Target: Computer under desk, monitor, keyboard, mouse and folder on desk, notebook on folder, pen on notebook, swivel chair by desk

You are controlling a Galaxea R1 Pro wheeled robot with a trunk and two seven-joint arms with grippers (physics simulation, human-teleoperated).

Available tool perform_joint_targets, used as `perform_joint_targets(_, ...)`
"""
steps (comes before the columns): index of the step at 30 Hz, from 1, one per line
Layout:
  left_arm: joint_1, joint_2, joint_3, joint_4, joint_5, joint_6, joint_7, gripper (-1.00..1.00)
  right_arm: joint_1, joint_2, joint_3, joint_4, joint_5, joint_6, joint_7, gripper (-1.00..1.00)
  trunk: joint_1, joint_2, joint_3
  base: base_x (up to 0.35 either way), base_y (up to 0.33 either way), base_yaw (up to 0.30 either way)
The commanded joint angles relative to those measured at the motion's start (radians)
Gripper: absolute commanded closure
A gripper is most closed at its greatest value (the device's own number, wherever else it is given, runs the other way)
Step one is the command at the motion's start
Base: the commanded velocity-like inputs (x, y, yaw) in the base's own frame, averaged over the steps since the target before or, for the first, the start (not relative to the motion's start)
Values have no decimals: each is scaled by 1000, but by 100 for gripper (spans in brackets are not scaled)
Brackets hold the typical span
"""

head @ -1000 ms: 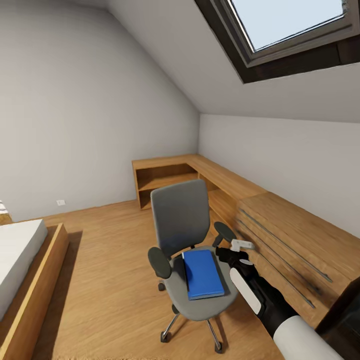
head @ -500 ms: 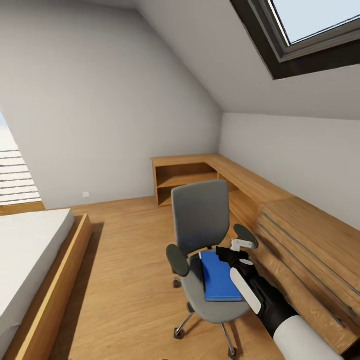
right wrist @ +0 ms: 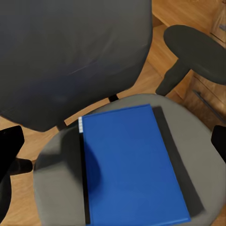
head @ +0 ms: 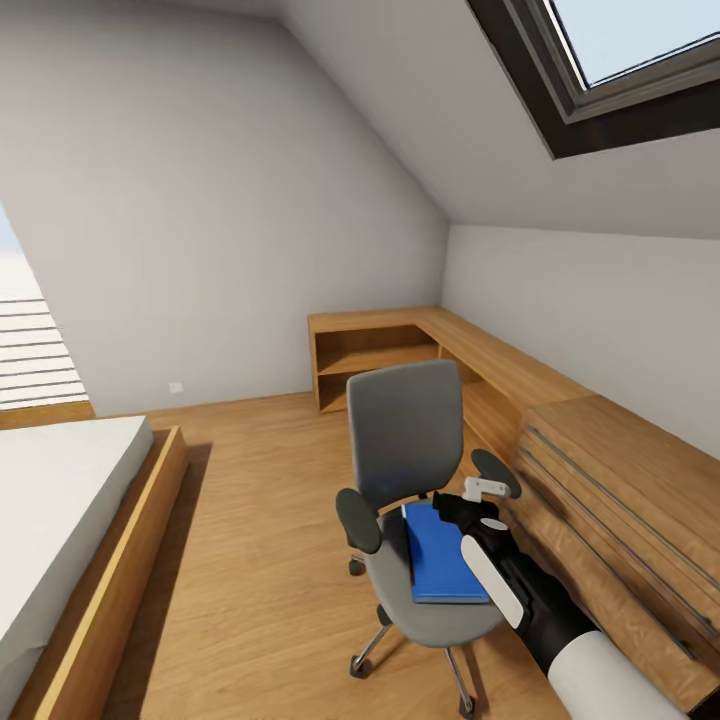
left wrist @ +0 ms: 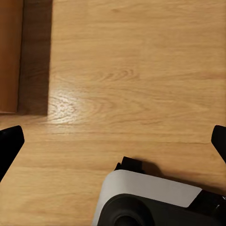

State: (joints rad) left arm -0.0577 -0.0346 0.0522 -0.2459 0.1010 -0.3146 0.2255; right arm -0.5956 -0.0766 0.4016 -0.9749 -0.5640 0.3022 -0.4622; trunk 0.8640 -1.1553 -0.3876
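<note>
The swivel chair (head: 405,440) stands on the wood floor, its grey back upright and black armrests at both sides. The blue folder (head: 443,553) with a black spine lies flat on its seat (right wrist: 52,165). My right gripper (head: 466,506) hovers well above the seat, higher than the right armrest (head: 495,463). In the right wrist view the folder (right wrist: 132,165) lies straight below the right gripper (right wrist: 113,141), whose fingertips (right wrist: 9,141) stand wide open with nothing held. My left gripper (left wrist: 113,141) is open over bare floor.
A wood-framed bed (head: 150,520) lies at the left. A light wood L-shaped shelf and chest of drawers (head: 600,480) run along the right wall, close behind the chair. A roof window (head: 620,70) is overhead. Open floor (head: 260,500) lies between bed and chair.
The camera has swung left, bringing more of the bed into view. The chair and folder now sit closer under my right gripper, which was beside the seat's right edge before.
</note>
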Motion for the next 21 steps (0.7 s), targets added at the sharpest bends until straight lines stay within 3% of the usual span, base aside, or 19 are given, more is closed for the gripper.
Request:
perform_joint_targets(1,-1,-1,5,0,6,-4,-3,-100,-1,-1,4,-2,-7,2,-9,-100,0,-1,-1,0,0,0)
perform_joint_targets(6,-1,-1,5,0,6,-4,-3,-100,-1,1,5,-5,-7,0,-13,-100,0,-1,-1,57,0,0)
perform_joint_targets(12,-1,-1,6,0,6,-4,-4,-100,-1,1,2,-6,-8,-2,-27,-100,0,-1,-1,261,74,0)
perform_joint_targets(21,-1,-1,5,0,5,-4,-6,-100,-1,-4,0,-2,-8,-1,-25,-100,0,-1,-1,117,52,0)
